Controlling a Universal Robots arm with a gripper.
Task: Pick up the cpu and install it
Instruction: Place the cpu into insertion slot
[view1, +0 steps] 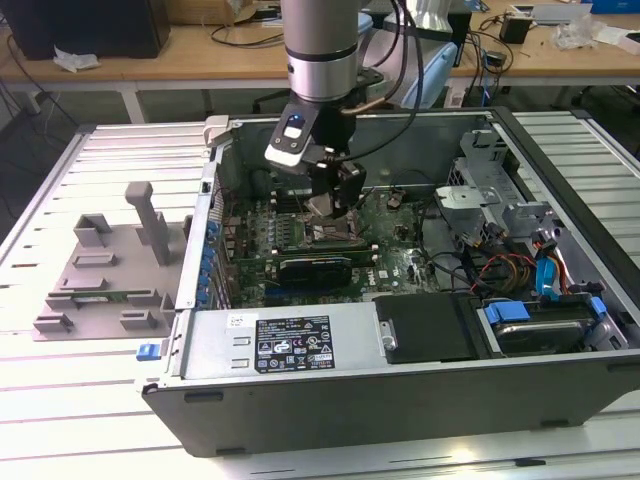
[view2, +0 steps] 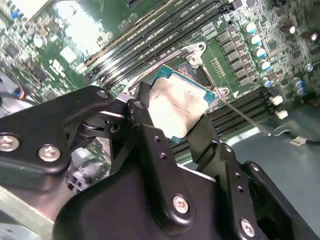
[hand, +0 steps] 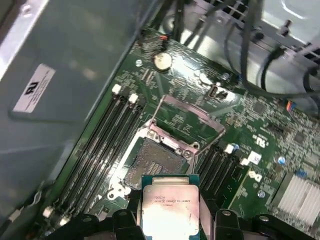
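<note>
Inside the computer case (view1: 400, 385), the gripper (view1: 323, 207) is gripping the cpu (hand: 170, 207) by two opposite edges, its jaws closing narrowly on the chip and holding it over the motherboard. The first wrist view is showing the bare socket (hand: 152, 162) and its raised metal frame (hand: 192, 120) just beyond the chip. The exterior view is showing a grey fixture tray (view1: 100, 270) lying outside the case.

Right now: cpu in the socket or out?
Out. The gripper holds the cpu by its edges above the socket, whose bed is bare and whose metal frame is flipped open.
</note>
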